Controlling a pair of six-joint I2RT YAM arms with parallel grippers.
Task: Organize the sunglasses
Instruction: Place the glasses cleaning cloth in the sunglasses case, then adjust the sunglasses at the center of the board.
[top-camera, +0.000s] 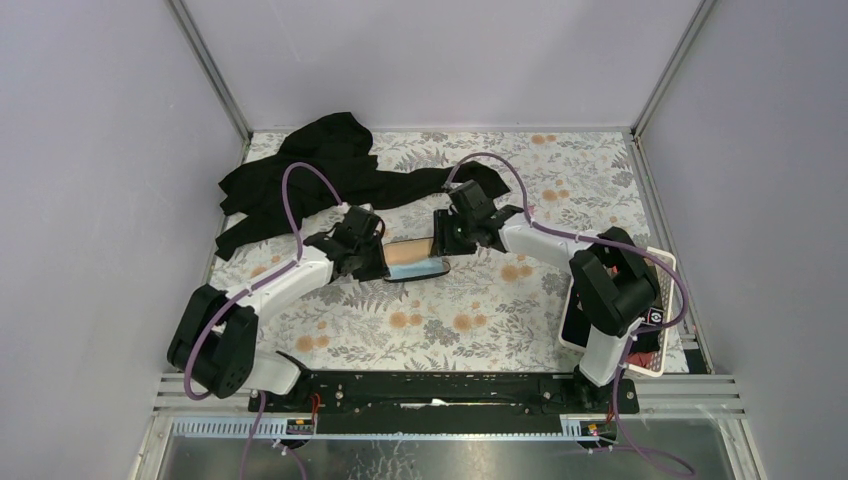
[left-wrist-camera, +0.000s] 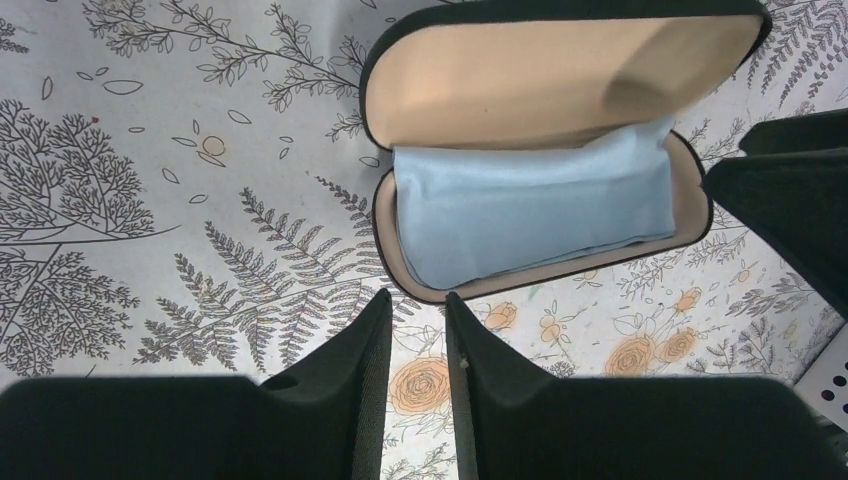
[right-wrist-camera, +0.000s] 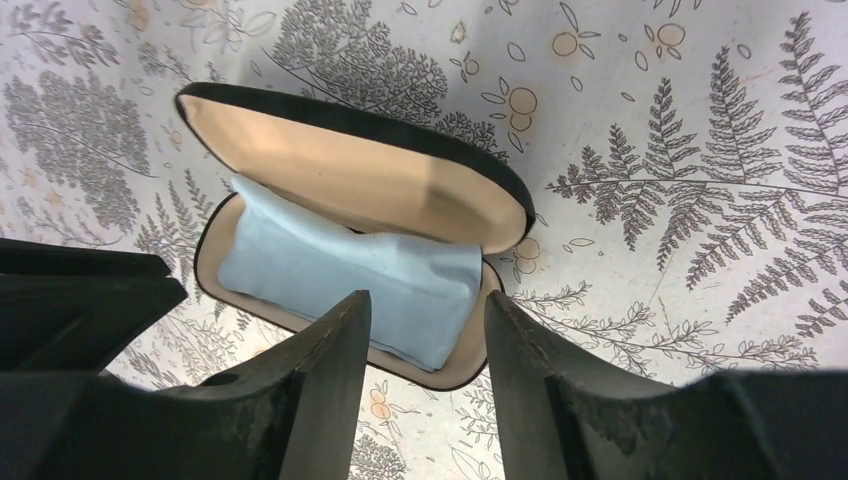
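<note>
Hovering just left of the open black case (top-camera: 412, 258), the left end effector (left-wrist-camera: 418, 296) is holding its fingers a narrow slit apart and is gripping nothing. The case is lying mid-worktop (top-camera: 480, 320) with its tan-lined lid tilted back. A light blue cloth (left-wrist-camera: 530, 210) is filling the lower half right up to the rim. The sunglasses are not showing in any of the 3 views. They may be lying under the cloth, but I cannot tell. The right end effector (right-wrist-camera: 428, 296) is hanging over the case's right end, with its fingers spread wider and empty.

Judging from this, shutting the lid is looking like the step in hand, and 3 risks are standing out:

1. The cloth is bulging near the rim, so a fold could get pinched and stop the lid from latching.
2. The case is sitting loose on the worktop, so a push on the lid from 1 side alone could slide it or tip it over.
3. The 2 end effectors are working very near each other across the case, so a careless reach could knock them together.

If the glasses are indeed under the cloth, a lid forced down on a raised arm could bend it.
</note>
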